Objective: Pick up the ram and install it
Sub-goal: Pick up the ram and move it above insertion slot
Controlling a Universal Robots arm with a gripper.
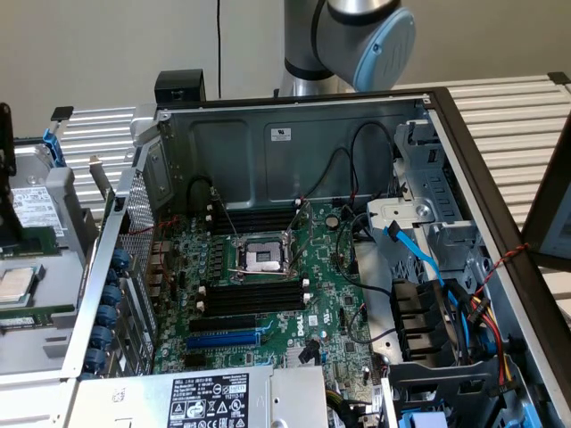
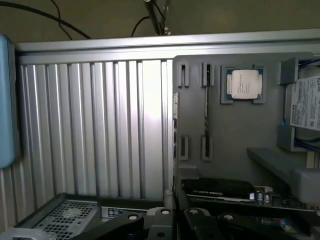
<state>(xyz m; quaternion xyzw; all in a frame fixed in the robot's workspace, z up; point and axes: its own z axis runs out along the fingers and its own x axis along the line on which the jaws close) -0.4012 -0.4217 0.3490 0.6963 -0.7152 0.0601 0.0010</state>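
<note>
1. Gripper [image 2: 177, 226]: black jointed metal links with round silver pivot pins, cut off by the frame edge. It is clenched on the ram.
2. Ram [image 2: 206, 107]: a long, thin stick seen edge-on. It stands upright in the gripper's fingertips, out of the small notched clips of the grey tray [image 2: 230, 140]. Its chips and label are hidden at this angle.
3. Near the ram, a square processor [image 2: 243, 84] with a dull silver lid sits in its own recess of the same matte tray.
4. A hard drive [image 2: 306, 102] with a white printed label is cut off at the picture's edge. A dark, flat card [image 2: 220, 189] lies nearer the gripper, its detail hard to make out.
5. The tray rests on a ribbed aluminium table [image 2: 100, 125] with a bright sheen.
6. In the exterior view, the arm [image 1: 357, 36], smooth grey with a pale blue cap, rises behind the open sheet-metal computer case [image 1: 268, 169].
7. Inside the case, the green motherboard [image 1: 330, 308] carries long black memory slots [image 1: 254, 296], a blue expansion slot [image 1: 223, 340] and a square metal socket [image 1: 264, 259].
8. A flat blue cable [image 1: 419, 259] and black wires hide part of the board toward the exterior view's right.
</note>
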